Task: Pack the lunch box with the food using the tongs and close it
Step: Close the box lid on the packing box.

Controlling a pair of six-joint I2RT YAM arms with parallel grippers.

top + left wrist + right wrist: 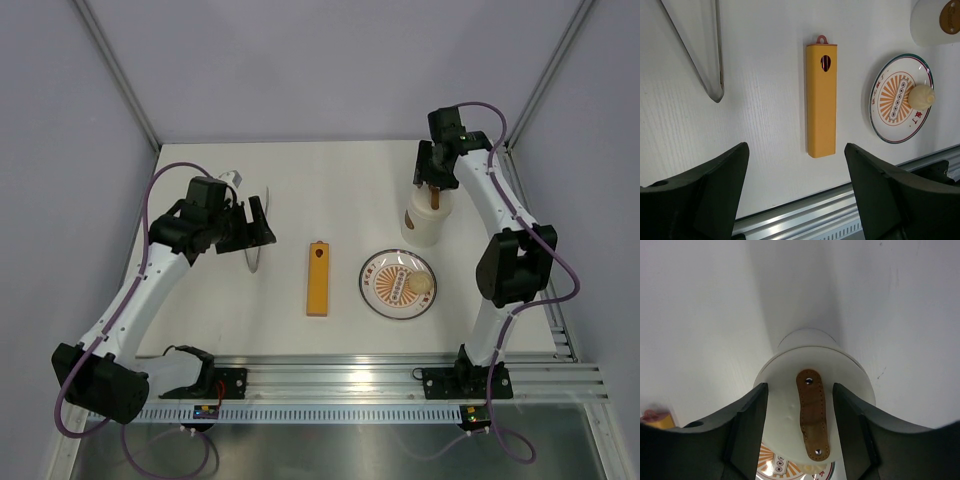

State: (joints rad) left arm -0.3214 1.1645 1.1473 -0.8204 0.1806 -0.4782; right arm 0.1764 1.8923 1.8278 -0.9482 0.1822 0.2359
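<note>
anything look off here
One thing: the lunch box has its lid on, yet a pale ball sits unpacked on the plate. Nothing looks spilled or tipped.

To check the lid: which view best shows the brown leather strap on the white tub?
Right wrist: brown leather strap central, both rivets visible. Top external shows a tiny brown patch; left wrist, a cropped part.

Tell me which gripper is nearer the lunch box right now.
Right. The right gripper hangs directly over the lunch box, its fingers either side of the brown strap on top. The left gripper is far across the table by the tongs.
</note>
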